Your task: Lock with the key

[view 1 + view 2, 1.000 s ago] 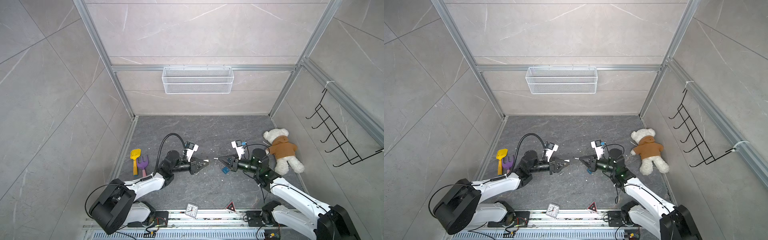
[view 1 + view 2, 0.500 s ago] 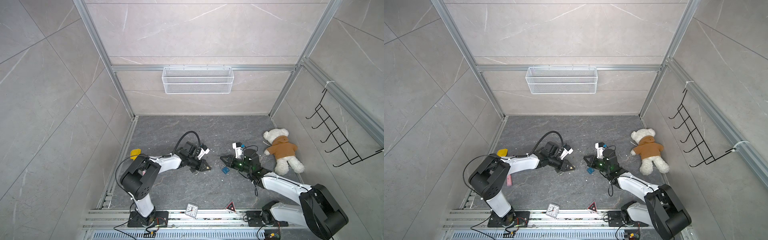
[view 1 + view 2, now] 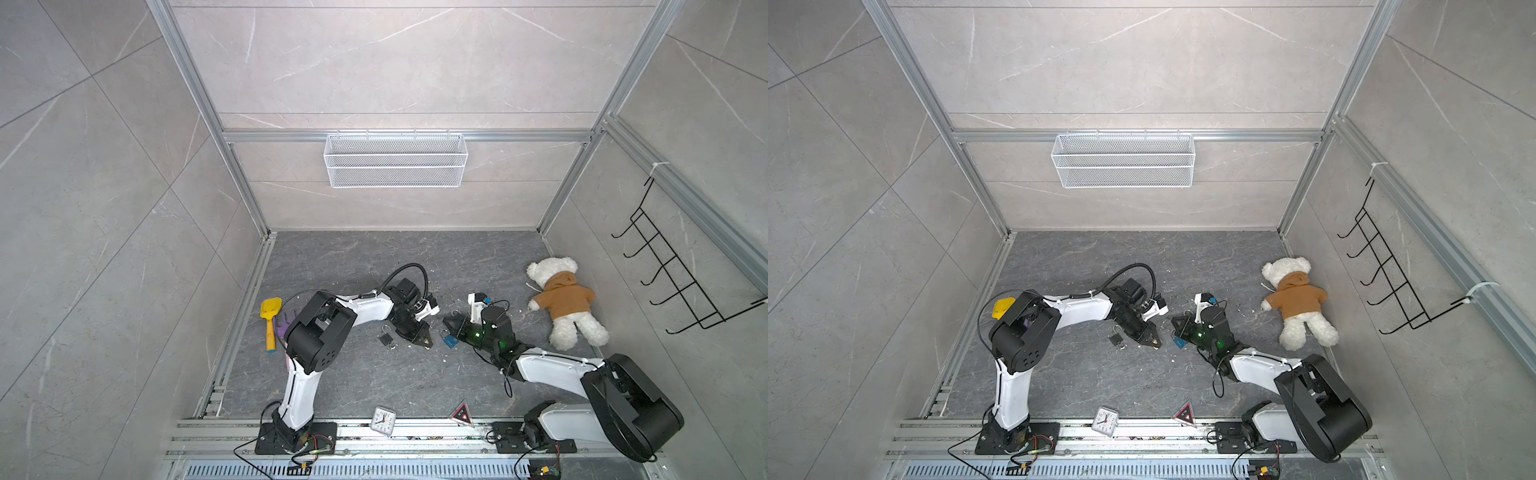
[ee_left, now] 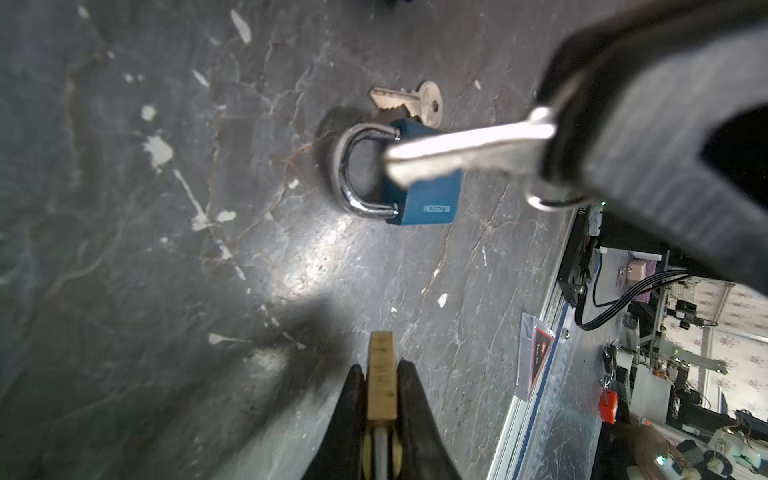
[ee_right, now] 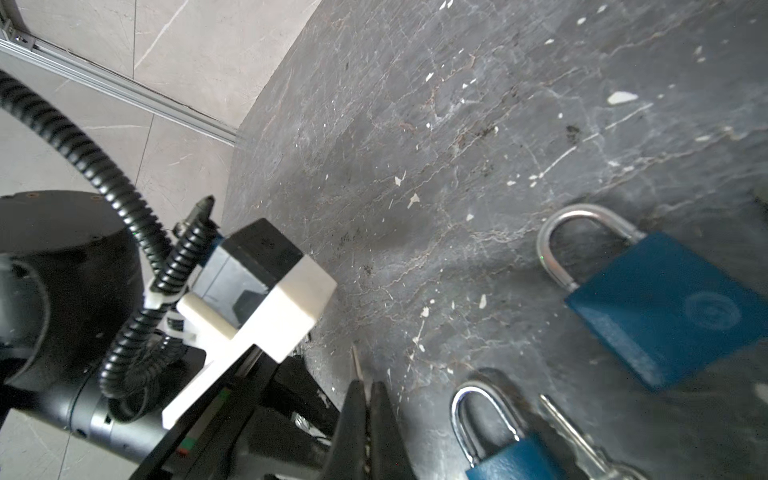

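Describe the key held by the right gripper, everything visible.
The key is plain silver metal, flat and slim, with a thin wire ring hanging at its head. The right gripper pinches the head between shut jaws, so the blade juts straight out past the tips, off the dark floor. In the left wrist view it crosses in front of a blue padlock lying there, seemingly without touching it. Blurred, its teeth cannot be read.
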You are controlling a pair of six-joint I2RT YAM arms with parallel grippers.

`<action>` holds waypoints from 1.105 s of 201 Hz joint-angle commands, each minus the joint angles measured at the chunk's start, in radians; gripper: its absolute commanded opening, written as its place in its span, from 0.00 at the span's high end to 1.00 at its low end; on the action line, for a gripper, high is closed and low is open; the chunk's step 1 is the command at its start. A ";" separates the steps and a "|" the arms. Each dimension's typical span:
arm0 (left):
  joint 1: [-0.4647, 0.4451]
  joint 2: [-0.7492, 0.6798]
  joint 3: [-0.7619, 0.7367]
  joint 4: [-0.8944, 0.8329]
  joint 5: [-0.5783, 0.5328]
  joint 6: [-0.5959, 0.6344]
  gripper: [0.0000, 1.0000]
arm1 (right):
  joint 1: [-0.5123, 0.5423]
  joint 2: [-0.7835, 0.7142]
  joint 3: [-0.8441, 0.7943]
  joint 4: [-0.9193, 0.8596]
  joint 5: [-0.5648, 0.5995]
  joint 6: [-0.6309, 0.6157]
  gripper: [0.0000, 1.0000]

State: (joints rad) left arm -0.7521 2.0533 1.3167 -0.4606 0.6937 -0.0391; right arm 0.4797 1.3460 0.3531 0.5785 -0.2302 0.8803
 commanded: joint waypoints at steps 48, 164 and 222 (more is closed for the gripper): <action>0.003 0.076 0.178 -0.300 -0.017 0.169 1.00 | 0.034 0.070 -0.018 0.110 0.017 0.036 1.00; 0.039 0.138 0.289 -0.388 -0.156 0.196 0.45 | 0.078 0.183 0.007 0.181 0.022 0.065 1.00; 0.086 0.012 0.249 -0.321 -0.220 0.175 0.01 | 0.109 0.241 0.043 0.193 0.051 0.077 1.00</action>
State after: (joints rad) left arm -0.6903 2.1338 1.5837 -0.8017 0.5606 0.1410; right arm 0.5751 1.5536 0.3614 0.7464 -0.2043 0.9382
